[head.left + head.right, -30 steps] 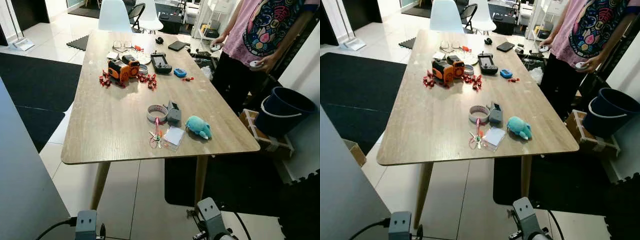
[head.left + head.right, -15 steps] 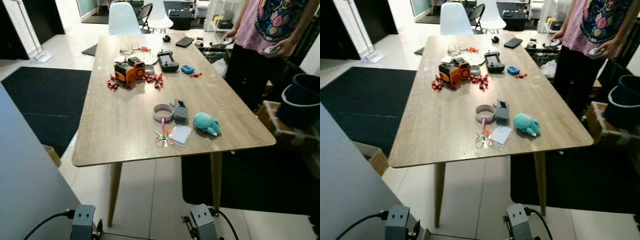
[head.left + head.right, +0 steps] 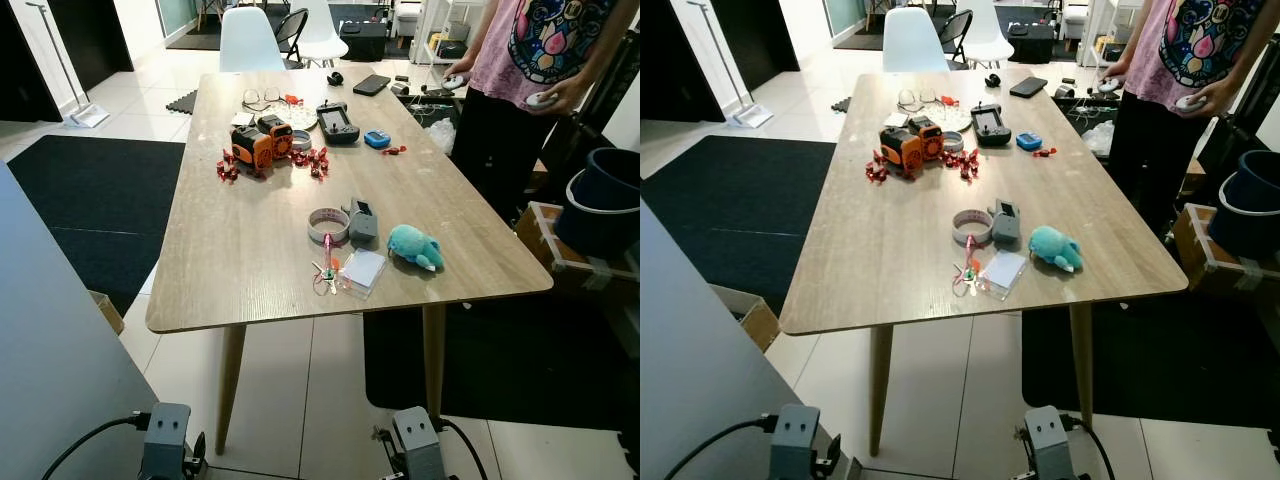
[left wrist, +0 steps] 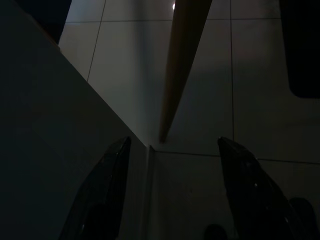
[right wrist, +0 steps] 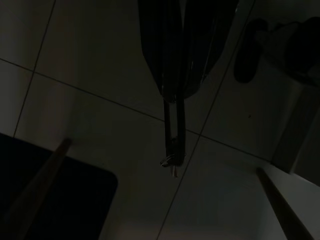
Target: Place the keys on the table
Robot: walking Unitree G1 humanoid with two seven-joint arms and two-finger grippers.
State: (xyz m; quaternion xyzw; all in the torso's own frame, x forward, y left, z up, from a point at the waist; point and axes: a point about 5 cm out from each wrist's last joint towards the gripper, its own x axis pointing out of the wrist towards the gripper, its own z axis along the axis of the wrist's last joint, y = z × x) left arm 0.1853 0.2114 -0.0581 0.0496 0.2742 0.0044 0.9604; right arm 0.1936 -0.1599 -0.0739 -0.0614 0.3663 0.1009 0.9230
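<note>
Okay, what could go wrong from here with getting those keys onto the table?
1. The keys dangle from a thin strap pinched in the right gripper, well above the floor; they might swing or slip while being lifted.
2. The table's near edge holds another key bunch, a clear case and a plush toy; a careless drop there could knock something off.
</note>
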